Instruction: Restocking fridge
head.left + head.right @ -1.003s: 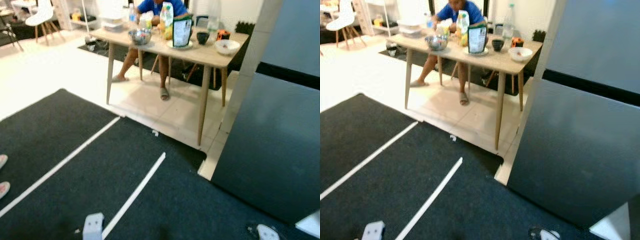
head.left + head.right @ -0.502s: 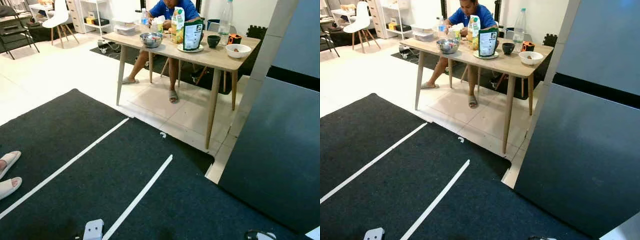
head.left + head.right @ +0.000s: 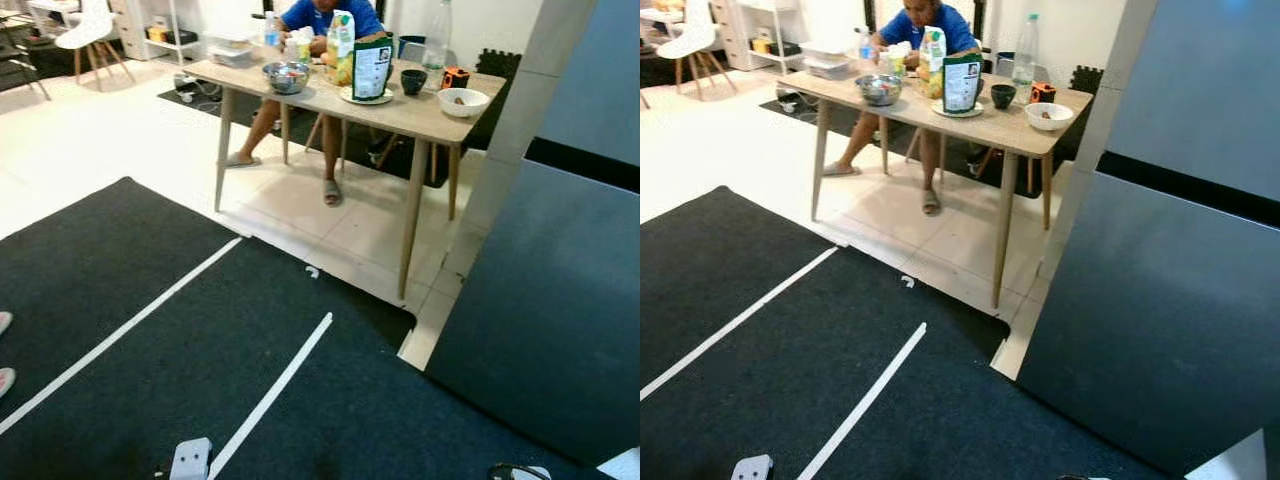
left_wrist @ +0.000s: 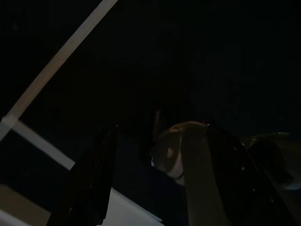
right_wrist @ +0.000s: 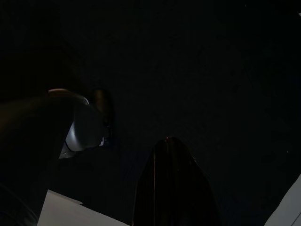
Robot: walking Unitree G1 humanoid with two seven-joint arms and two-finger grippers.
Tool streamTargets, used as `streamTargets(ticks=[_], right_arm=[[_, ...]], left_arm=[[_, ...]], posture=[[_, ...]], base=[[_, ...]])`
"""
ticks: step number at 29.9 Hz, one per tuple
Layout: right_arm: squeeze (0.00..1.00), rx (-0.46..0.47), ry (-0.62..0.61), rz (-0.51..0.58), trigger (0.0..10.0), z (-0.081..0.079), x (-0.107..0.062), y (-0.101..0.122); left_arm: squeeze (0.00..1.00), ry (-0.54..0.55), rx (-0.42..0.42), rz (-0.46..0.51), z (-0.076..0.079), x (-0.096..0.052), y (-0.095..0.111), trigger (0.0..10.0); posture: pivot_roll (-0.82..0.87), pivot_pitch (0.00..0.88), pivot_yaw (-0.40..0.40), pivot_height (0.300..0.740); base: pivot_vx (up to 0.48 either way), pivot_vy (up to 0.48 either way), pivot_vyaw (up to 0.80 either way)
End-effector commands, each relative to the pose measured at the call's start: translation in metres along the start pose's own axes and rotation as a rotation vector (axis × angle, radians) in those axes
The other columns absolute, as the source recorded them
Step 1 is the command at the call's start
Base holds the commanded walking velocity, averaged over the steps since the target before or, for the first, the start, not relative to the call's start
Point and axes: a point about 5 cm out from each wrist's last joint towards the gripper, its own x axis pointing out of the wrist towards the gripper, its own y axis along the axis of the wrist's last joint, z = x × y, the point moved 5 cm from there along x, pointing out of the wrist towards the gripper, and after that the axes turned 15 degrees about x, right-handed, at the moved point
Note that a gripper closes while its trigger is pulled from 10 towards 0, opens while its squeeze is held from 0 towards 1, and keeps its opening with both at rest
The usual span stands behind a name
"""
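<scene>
A tall grey fridge (image 3: 560,300) stands at the right with its doors closed. To its left a wooden table (image 3: 420,112) carries a metal bowl (image 3: 285,76), a green bag (image 3: 371,69), a yellow bag (image 3: 340,45), a clear bottle (image 3: 436,25), a dark cup (image 3: 413,81) and a white bowl (image 3: 463,101). Both arms hang low over the dark carpet. In the dim left wrist view my left gripper (image 4: 160,186) is open, holding nothing. My right gripper (image 5: 171,188) is a dark shape over the carpet.
A person (image 3: 325,15) in blue sits behind the table, legs under it. Black carpet (image 3: 120,290) with white tape lines (image 3: 270,395) covers the floor before me. Someone's feet (image 3: 3,380) show at the left edge. A white chair (image 3: 85,30) stands far left.
The whole picture has swayed as the camera moved; the table and fridge keep their places. Both grippers still hang idle.
</scene>
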Motion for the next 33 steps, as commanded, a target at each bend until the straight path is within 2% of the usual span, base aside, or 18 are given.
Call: streamTargets(ticks=[1, 5, 22, 33], right_arm=[[0.00, -0.016, 0.002, 0.005, 10.0, 0.0013, -0.0003, 0.0012], [0.00, -0.013, 0.023, 0.006, 10.0, -0.0015, -0.0002, 0.0014], [0.00, 0.010, 0.045, 0.007, 10.0, -0.0059, -0.0002, -0.0007], [0.00, 0.024, 0.016, 0.007, 10.0, -0.0037, 0.0003, 0.0000]], left_arm=[[0.00, -0.016, 0.016, -0.008, 0.0047, 0.0006, -0.0017, 10.0], [0.00, -0.017, 0.022, -0.009, 0.0043, 0.0004, -0.0020, 10.0], [0.00, -0.021, 0.029, -0.015, 0.0038, -0.0004, -0.0045, 10.0], [0.00, -0.027, 0.037, -0.017, 0.0053, -0.0002, -0.0049, 10.0]], posture=[[-0.05, 0.022, -0.035, 0.740], [-0.05, 0.021, -0.032, 0.740], [-0.04, 0.028, -0.026, 0.740], [-0.04, 0.027, -0.026, 0.740]], base=[[0.304, 0.000, 0.00], [0.301, 0.000, 0.11], [0.299, 0.000, 0.75], [0.301, 0.000, 0.00]])
